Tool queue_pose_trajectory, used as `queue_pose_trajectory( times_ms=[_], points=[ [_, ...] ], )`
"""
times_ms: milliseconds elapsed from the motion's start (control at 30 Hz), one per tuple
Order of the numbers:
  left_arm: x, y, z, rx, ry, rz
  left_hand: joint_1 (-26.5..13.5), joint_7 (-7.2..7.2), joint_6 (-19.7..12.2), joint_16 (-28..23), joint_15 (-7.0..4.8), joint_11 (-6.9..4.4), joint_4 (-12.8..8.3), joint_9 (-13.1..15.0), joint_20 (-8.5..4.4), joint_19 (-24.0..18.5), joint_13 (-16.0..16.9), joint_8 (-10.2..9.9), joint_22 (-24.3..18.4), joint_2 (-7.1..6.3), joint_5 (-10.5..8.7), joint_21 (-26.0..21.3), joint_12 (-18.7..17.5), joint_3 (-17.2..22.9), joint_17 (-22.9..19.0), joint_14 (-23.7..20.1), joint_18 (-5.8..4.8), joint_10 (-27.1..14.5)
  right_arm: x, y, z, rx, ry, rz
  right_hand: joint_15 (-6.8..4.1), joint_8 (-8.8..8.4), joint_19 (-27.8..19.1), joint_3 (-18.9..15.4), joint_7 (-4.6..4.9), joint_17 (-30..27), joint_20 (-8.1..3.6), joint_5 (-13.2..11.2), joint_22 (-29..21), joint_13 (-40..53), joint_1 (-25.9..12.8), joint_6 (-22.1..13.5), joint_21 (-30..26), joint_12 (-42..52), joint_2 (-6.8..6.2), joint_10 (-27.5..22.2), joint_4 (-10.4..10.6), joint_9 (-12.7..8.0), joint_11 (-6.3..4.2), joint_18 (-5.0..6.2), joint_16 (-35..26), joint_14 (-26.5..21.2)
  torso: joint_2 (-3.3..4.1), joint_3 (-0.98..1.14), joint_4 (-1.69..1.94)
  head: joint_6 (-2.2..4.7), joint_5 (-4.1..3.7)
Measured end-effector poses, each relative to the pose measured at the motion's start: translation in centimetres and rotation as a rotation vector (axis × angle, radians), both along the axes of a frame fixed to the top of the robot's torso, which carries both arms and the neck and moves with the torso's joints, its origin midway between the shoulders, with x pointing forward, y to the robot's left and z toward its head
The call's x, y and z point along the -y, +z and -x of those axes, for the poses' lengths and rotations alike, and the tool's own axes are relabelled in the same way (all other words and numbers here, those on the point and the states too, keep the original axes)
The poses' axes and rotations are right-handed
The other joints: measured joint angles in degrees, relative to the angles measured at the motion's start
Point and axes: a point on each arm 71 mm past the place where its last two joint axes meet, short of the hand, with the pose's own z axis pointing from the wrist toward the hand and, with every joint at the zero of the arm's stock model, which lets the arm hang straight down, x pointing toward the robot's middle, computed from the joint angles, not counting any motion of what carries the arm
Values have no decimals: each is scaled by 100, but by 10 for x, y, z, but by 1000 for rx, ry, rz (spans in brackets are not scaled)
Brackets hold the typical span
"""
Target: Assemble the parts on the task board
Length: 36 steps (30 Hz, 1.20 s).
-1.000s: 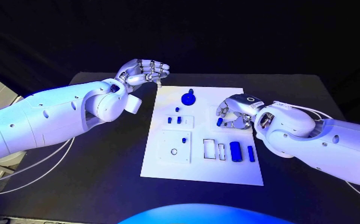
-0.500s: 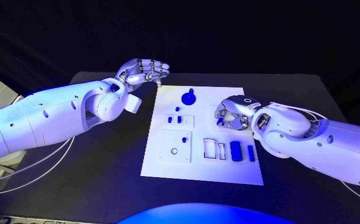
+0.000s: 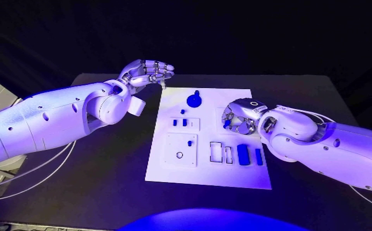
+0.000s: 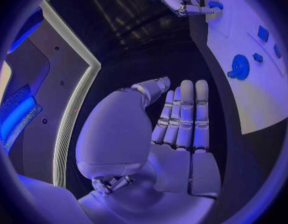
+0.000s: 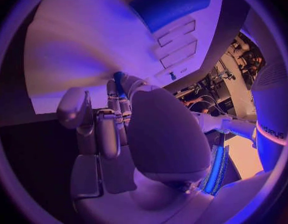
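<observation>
The white task board (image 3: 174,172) lies in the middle of the black table. My right hand (image 3: 240,117) is low over the board's right side, and its fingers and thumb pinch a small blue part (image 5: 118,77). That part also peeks from the fingertips in the left wrist view as a blue part (image 4: 214,5). My left hand (image 3: 147,73) hovers beyond the board's far left corner with its fingers curled in, holding nothing. A round blue part (image 3: 194,101) lies near the board's far edge. Two long blue parts (image 3: 243,156) lie at the near right.
Left of the long parts are two rectangular slots (image 3: 216,153). A square plate (image 3: 180,150) with a hole and a small blue peg sits at the near left. Behind it is a smaller block (image 3: 184,124) with two blue pieces. The table edge (image 3: 47,199) runs near left.
My right hand has edged left and closed its fingers over the small blue part, which now shows less in the head view. The left hand has barely moved.
</observation>
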Motion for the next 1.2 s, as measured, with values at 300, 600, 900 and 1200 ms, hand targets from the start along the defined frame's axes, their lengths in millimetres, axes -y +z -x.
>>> queue_pose_trajectory(
  times_ms=[300,600,900,1200],
  points=[
    [0,0,0,-2,-1,0,0,0,0,0,0,16,0,-5,17,17,-5,0,-7,0,0,0,0,0,0,0,0,-16,-2,3,5,22,9,-19,-52,105,40,488,-39,6,-41,-140,4,8,-1,100,106,-99,-2,130,-332,81,133,0,22,-11,-1,0,1,-1,-12],
    [1,-1,-1,-3,-1,-1,0,0,0,0,0,16,0,-4,17,17,-5,0,-12,0,0,0,0,0,0,0,0,-15,-4,20,10,68,15,-79,-81,148,40,591,-67,6,-41,-153,4,9,-64,127,138,-98,-59,151,-402,144,154,0,22,1,-10,-12,4,12,-9],
    [2,-1,-1,-3,-3,0,0,0,0,0,0,16,0,-4,17,17,-5,0,-11,0,0,-22,0,0,0,0,-1,-15,-18,39,22,87,47,-165,-81,148,40,598,-67,5,-41,-166,3,9,-162,126,138,-98,-52,151,-410,147,154,0,22,1,-11,-12,2,20,3],
    [6,-1,-2,-4,-9,2,0,0,0,0,0,16,0,-4,17,16,-4,0,-11,0,0,-22,21,0,0,0,0,-15,-63,40,42,60,143,-237,-80,148,40,658,-67,4,-40,-177,2,9,-178,126,136,-110,-67,151,-470,170,153,0,22,1,-15,-16,-13,15,63]
  ],
)
